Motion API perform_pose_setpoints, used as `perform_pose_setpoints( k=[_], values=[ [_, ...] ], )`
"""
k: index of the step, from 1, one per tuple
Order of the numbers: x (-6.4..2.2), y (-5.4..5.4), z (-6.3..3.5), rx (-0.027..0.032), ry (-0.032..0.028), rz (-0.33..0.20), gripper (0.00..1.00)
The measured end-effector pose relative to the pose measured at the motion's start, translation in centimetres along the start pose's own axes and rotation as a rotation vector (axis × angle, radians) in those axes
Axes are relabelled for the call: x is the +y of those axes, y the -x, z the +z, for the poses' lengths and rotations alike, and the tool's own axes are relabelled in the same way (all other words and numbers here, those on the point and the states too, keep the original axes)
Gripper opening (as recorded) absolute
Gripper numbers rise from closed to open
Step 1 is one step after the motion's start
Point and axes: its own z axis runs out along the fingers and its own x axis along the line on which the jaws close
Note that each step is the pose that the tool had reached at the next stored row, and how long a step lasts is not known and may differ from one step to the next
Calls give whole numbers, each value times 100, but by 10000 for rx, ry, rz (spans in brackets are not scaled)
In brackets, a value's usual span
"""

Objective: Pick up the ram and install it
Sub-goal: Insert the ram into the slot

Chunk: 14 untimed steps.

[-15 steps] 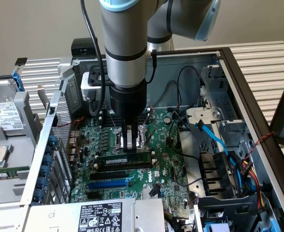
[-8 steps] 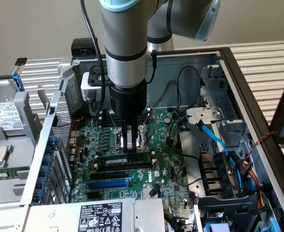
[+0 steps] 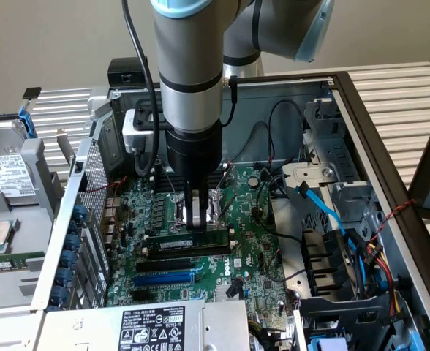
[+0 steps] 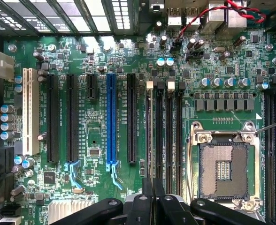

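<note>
An open desktop computer case lies on its side in the exterior view. A grey robot arm comes in from twelve o'clock and reaches straight down to the middle. The green motherboard covers the case floor. At nine o'clock, outside the case, a hard drive sits label-up in a grey bay. Toward three o'clock a blue cable curves down past the metal brackets.

Just below centre, the ram stands on edge along a black memory slot, white label facing the viewer. A long blue slot lies near it, toward six o'clock.

The gripper has its two black fingers drawn almost together, just above the ram's upper edge. In the wrist view the gripper hangs over the memory slots, just beside the square CPU socket.
</note>
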Motion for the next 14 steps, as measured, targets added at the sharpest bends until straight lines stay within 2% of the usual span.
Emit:
perform_pose_setpoints(
  k=[7, 14],
  values=[
    [1, 1, 1, -12, 17, -1, 12],
    [1, -2, 0, -5, 7, 116, 12]
  ],
)
